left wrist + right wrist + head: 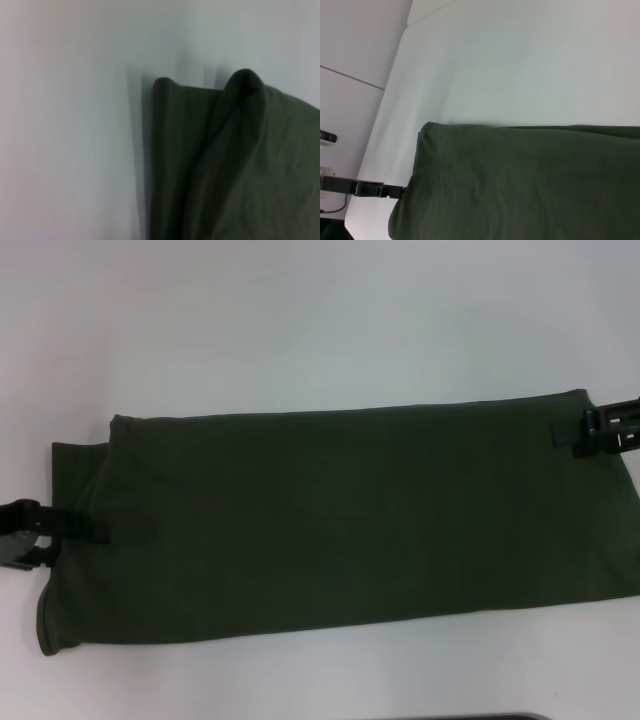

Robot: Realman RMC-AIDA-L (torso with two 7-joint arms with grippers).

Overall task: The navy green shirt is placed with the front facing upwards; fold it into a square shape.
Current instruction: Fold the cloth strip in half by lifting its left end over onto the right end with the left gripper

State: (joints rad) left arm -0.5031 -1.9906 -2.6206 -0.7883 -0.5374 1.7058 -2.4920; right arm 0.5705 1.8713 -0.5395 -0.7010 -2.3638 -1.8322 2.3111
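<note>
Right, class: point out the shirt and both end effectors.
shirt (340,520), head view, middle of the cloth.
left end effector (85,527), head view, fingertips on the shirt's edge.
right end effector (575,430), head view, fingertips at the shirt's corner.

Folded navy green shirt (340,525) between claws

At about 9 o'clock in the head view, the left pincer (85,527) is black plastic, with a bulky, rounded body at the picture's edge and a flat, slim finger reaching inward. At about 2 o'clock, the right pincer (568,432) is also black, blockier, with straight bars and small pale slots or gaps showing between its parts. The right wrist view catches the left pincer (395,191) far off as a thin black bar behind a paler, boxy mount.
</note>
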